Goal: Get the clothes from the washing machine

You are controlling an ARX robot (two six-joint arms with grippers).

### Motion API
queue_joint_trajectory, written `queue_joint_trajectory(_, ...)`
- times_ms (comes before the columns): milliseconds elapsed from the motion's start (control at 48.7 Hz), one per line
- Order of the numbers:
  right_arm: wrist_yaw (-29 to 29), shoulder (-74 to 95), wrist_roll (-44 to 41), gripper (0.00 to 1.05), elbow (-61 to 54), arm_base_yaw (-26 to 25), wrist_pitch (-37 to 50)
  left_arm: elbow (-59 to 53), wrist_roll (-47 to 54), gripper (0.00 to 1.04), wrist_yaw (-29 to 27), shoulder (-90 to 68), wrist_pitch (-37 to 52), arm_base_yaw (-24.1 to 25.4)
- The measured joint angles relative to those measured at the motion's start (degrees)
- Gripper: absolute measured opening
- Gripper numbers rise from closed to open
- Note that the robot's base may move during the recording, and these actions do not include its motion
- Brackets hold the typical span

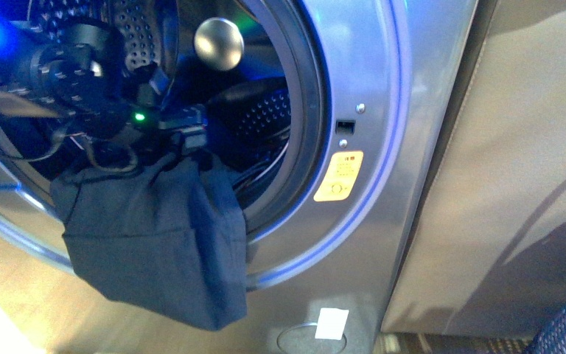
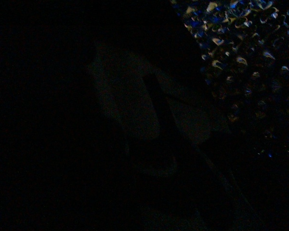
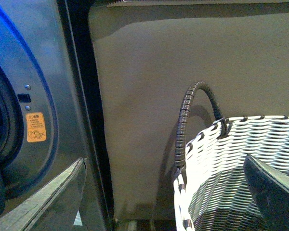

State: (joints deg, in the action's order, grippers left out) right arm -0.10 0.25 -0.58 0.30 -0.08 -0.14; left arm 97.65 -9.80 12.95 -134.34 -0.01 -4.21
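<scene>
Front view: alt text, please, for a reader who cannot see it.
A dark navy garment hangs out over the drum mouth's lower rim on the grey washing machine. The robot's left arm reaches in just above it; an orange sticker sits right of the opening.

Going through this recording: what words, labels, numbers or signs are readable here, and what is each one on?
No text can be read.
Orange sticker on the washing machine front, beside the drum mouth: printed lines and a round symbol, too blurred to read.
White tag low on the machine front: no legible print.
Left wrist view: dark, nothing to tell.
</scene>
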Motion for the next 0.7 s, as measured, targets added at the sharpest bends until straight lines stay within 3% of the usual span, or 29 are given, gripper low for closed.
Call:
queue_joint_trajectory(205,0.0,0.0,0.0,0.97,0.0,0.0,0.0,0.4,-0.4,0.98,0.7,-0.1,-4.3,-1.6)
queue_joint_trajectory(698,0.0,0.0,0.0,0.97,0.0,0.0,0.0,3.7,14.0,0.98,-4.3,-1.0,-13.6,-3.1)
